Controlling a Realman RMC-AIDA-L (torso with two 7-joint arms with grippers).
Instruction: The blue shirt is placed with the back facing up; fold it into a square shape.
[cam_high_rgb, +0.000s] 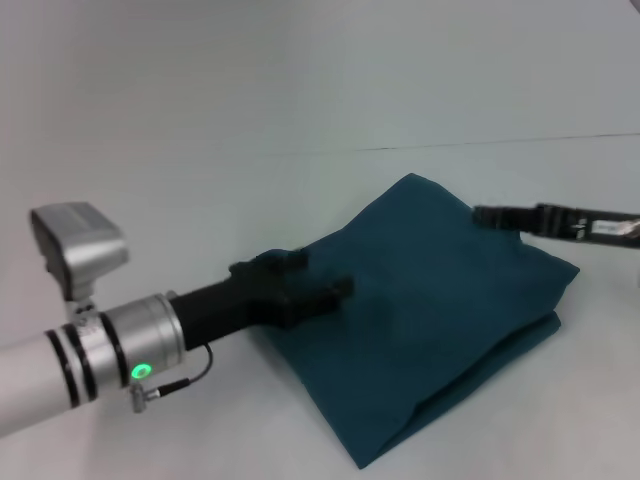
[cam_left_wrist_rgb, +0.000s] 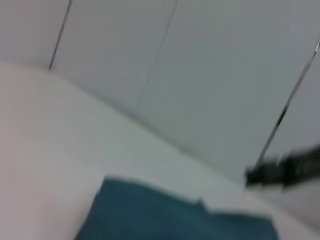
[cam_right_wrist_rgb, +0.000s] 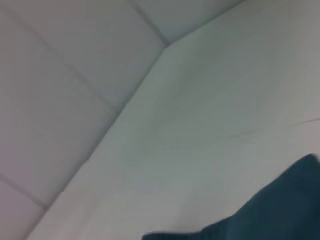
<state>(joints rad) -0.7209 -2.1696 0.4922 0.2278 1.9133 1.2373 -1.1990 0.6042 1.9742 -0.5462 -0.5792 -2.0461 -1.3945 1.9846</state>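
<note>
Shirt (cam_high_rgb: 440, 300) lies on the worktop (cam_high_rgb: 150, 180), already a layered, roughly square bundle. Fold looks nearly done; edges perhaps need tidying. Left gripper (cam_high_rgb: 320, 285) sits over its left edge, right gripper (cam_high_rgb: 490, 215) at the far right corner. Left gripper is open; cannot tell the right gripper's finger state.

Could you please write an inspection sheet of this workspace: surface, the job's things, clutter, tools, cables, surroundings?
Surface: white table, bare where visible.
Job's things: blue shirt lies folded into a rough square of several layers, plain side up; no lettering visible.
Clutter: nothing seen.
Tools: left tool rests low over the shirt's left edge; right tool is at the shirt's far right corner. The right tool also shows in the left wrist view.
Cables: thin black cable loops under the left wrist.
Surroundings: plain white panelled wall behind the table.
</note>
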